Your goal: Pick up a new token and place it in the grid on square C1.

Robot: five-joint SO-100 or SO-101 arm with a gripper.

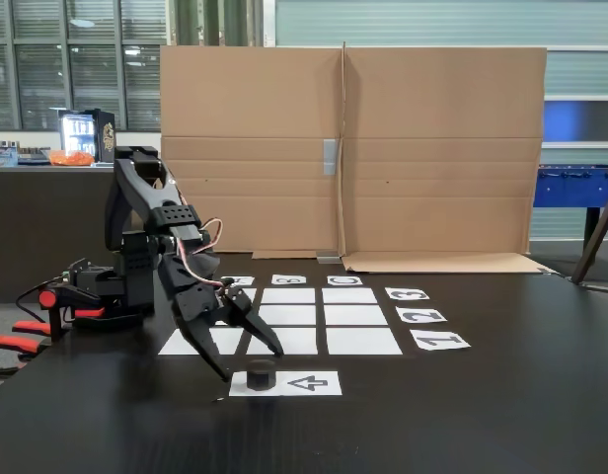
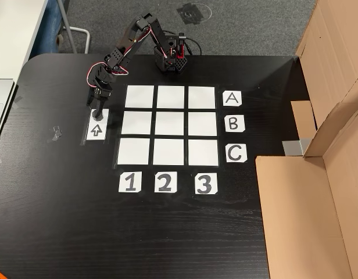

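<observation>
Black and matte, the small hexagonal nut-like token [image 1: 261,375] sits on the arrowhead end of the white sheet printed with an arrow [image 1: 309,383], and we see our black two-finger gripper [image 1: 253,363] poised just above it with its jaws spread apart, one finger on each side, not yet touching. In the other view, the grid of nine white paper rectangles [image 2: 169,124] lies at the token's three o'clock, with plain white square C1 [image 2: 134,150] at about four o'clock.
</observation>
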